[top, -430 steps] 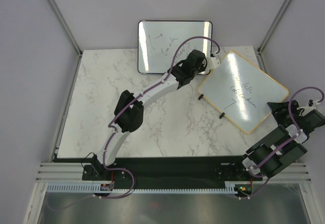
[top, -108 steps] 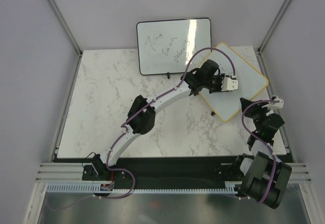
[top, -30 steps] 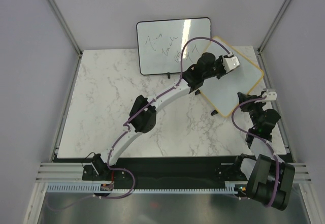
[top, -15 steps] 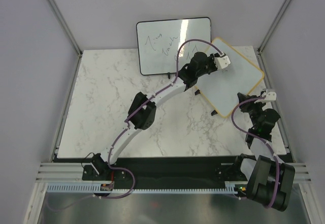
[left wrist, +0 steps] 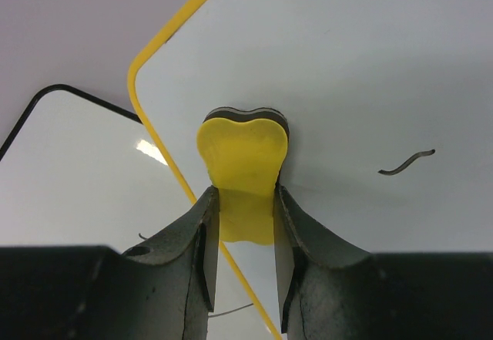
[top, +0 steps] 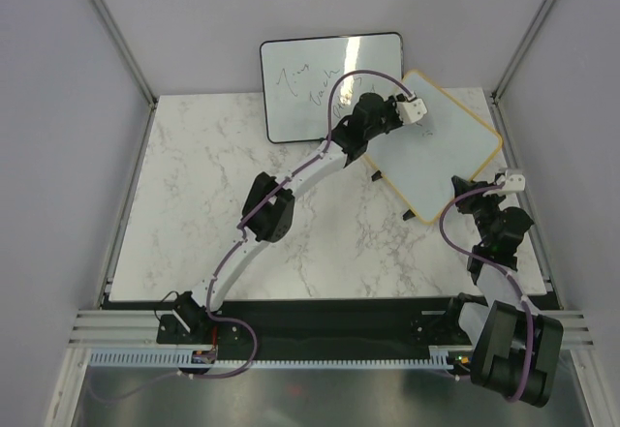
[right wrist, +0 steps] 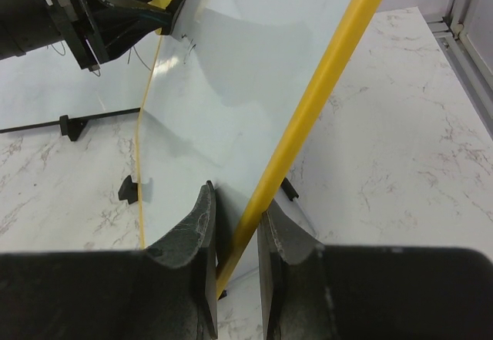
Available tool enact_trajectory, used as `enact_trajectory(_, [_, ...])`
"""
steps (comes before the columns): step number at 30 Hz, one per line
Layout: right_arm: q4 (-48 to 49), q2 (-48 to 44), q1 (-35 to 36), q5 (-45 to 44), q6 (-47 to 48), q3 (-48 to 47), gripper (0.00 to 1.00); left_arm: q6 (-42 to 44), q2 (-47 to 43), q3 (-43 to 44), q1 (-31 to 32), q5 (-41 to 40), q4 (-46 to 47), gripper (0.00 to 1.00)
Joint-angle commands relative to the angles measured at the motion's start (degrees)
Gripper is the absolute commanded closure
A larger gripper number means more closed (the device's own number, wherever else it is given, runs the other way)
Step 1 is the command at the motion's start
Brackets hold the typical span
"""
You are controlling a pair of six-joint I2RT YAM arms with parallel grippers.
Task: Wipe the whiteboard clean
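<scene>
The whiteboard (top: 448, 161) with the tan-yellow frame stands tilted at the back right of the table. Its surface is nearly blank; one small curved ink mark (left wrist: 407, 163) shows in the left wrist view. My left gripper (top: 417, 112) is shut on a yellow eraser (left wrist: 243, 151) and presses it flat on the board (left wrist: 370, 62) near its top left corner. My right gripper (right wrist: 237, 201) is shut on the board's yellow frame (right wrist: 331, 93) at its lower right edge (top: 475, 193). The right wrist view also shows the left gripper (right wrist: 166, 1) at the board's far corner.
A black-framed whiteboard (top: 310, 78) with handwriting leans on the back wall, just left of the tan board and behind the left arm; it also shows in the left wrist view (left wrist: 69, 178). A black foot (right wrist: 129, 188) of the tan board rests on the marble table (top: 194, 195).
The left gripper has slid the eraser left and up across the board toward its top left corner. The right gripper has taken hold of the frame. Earlier writing on the board is gone.
</scene>
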State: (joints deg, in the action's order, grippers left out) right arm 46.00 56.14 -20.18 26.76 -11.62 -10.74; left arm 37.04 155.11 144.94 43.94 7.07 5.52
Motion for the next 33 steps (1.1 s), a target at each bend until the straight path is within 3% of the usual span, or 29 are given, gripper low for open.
enact_trajectory(1, [-1.2, 0.0, 0.8, -2.4, 15.3, -0.9, 1.00, 0.9, 1.9, -0.9, 0.9, 0.2, -4.3, 0.98])
enact_trajectory(5, [-1.3, 0.3, 0.8, -2.6, 15.3, -1.2, 1.00, -0.9, -2.6, -5.6, 2.3, 2.9, -5.1, 0.98])
enact_trajectory(9, [-1.4, 0.2, 0.8, -2.6, 15.4, -1.2, 1.00, -1.5, -10.1, -17.2, 4.7, 8.5, -4.8, 0.98])
enact_trajectory(14, [-1.4, 0.2, 0.9, -2.4, 15.6, -1.2, 1.00, -0.8, -13.9, -22.0, 8.0, 9.6, -5.0, 0.98])
enact_trajectory(25, [-1.6, -0.1, 1.4, -2.7, 15.7, -1.0, 1.00, -8.5, -13.9, -13.2, 11.0, 13.6, -10.4, 0.98])
enact_trajectory(29, [-2.4, -0.5, 1.6, -3.0, 16.0, -1.1, 1.00, -11.5, -9.2, -4.6, 8.4, 11.2, -11.9, 0.98])
enact_trajectory(33, [-2.7, -0.4, 1.8, -3.2, 16.2, -1.2, 1.00, -9.8, -5.7, -2.2, 5.4, 7.9, -10.1, 0.98])
